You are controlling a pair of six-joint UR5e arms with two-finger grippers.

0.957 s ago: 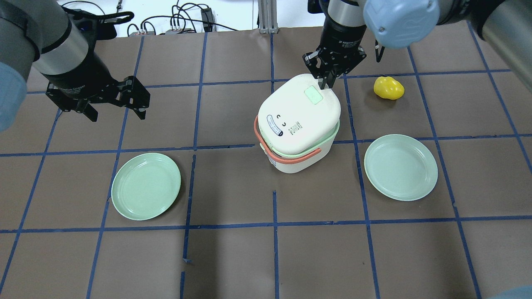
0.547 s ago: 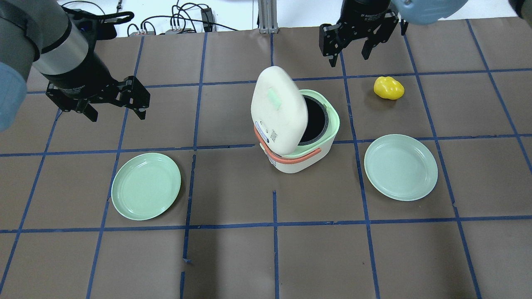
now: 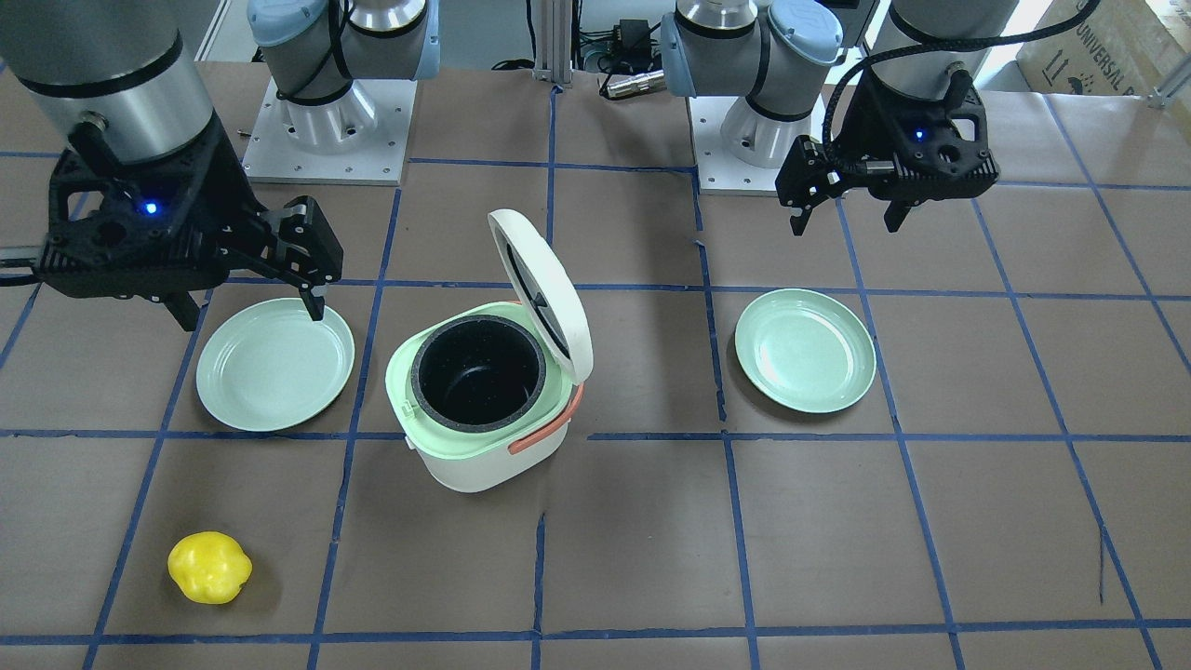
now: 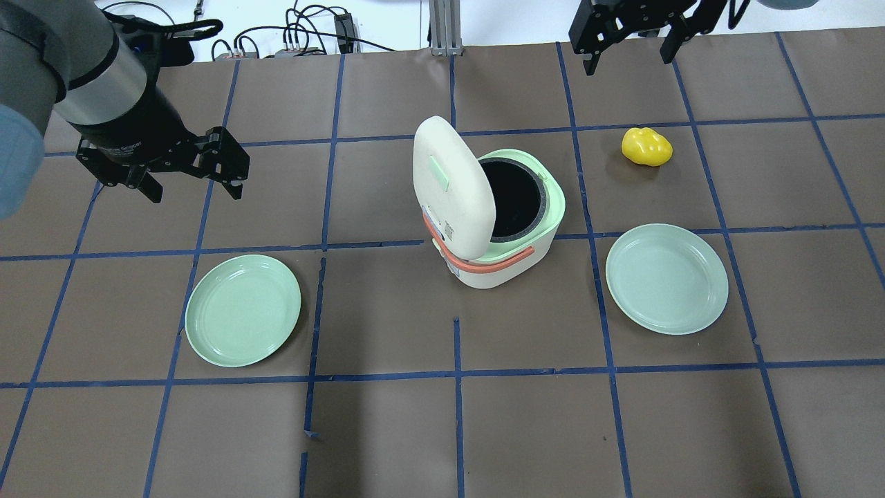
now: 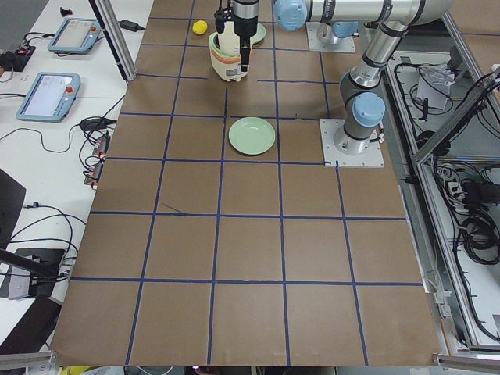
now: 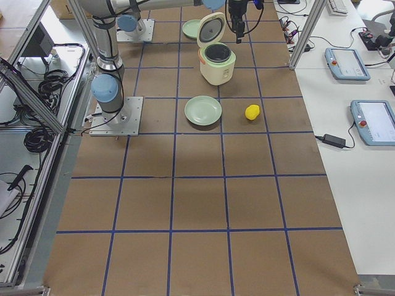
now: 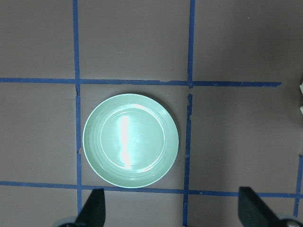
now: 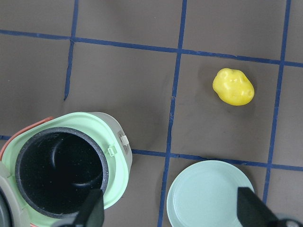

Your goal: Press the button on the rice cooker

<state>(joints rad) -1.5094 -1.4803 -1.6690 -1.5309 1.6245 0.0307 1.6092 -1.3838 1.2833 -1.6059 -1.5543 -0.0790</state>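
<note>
Currently the rice cooker [image 4: 498, 271] sits below and left of the right gripper [image 4: 628, 59], which is nearer than the left gripper [image 4: 194, 190]; both jaws stand apart, empty.

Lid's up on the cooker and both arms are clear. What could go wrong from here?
1. The rice cooker has its lid standing open, hinged on the left arm's side; a low sweep by the left gripper could hit it or slam it shut.
2. The open right gripper hovers past the cooker, near the yellow pepper; dropping there could send the pepper rolling.
</note>
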